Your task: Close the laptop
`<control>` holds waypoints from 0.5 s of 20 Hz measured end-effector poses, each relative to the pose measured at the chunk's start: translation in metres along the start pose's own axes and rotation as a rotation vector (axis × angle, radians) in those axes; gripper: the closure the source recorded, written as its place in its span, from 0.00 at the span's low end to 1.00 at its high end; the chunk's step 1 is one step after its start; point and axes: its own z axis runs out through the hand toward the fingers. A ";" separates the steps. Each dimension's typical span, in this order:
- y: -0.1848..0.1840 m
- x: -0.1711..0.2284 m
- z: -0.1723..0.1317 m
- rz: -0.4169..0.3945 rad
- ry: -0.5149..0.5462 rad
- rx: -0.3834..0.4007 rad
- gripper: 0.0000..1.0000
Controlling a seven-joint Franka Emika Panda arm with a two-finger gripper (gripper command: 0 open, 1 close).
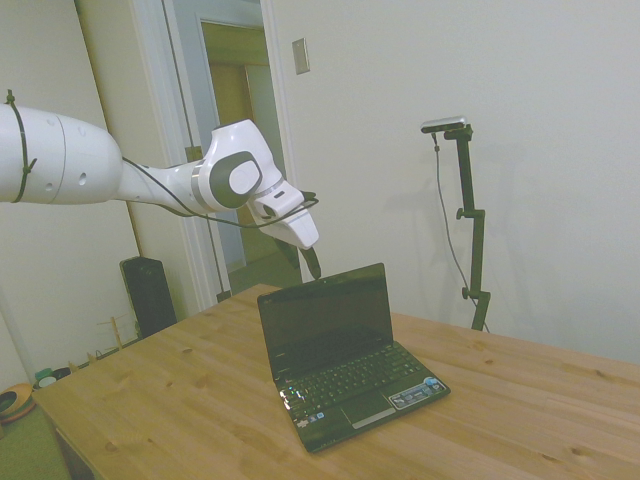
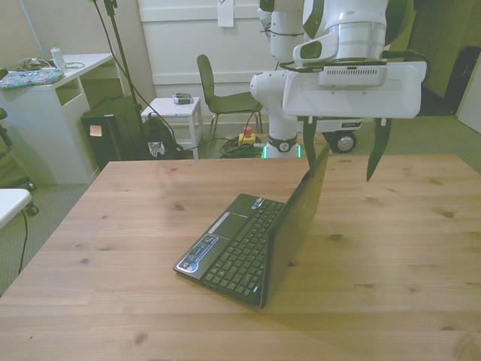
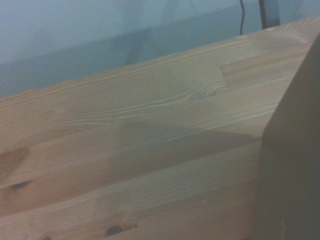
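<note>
On the wooden table [image 2: 391,248] the laptop [image 2: 259,241] is kept open, while the gripper [image 2: 346,154], jaws spread, is held behind its lid, presumably for pushing it shut.

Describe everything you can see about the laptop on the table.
The laptop is small and glossy black, open with its dark screen upright, tilted slightly back. It has a black keyboard, a touchpad and small stickers on the palm rest. It sits on the wooden table, angled to its edges. The open gripper hangs by the lid's top edge; contact is unclear.
</note>
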 end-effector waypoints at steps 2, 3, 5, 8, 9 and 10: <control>0.003 0.004 0.000 0.008 0.000 -0.009 1.00; 0.004 0.006 0.000 0.011 0.001 -0.011 1.00; 0.006 0.009 -0.001 0.017 0.001 -0.018 1.00; 0.011 0.014 -0.003 0.027 0.000 -0.031 1.00; 0.012 0.016 -0.003 0.030 -0.001 -0.038 1.00; 0.015 0.018 -0.003 0.035 -0.002 -0.044 1.00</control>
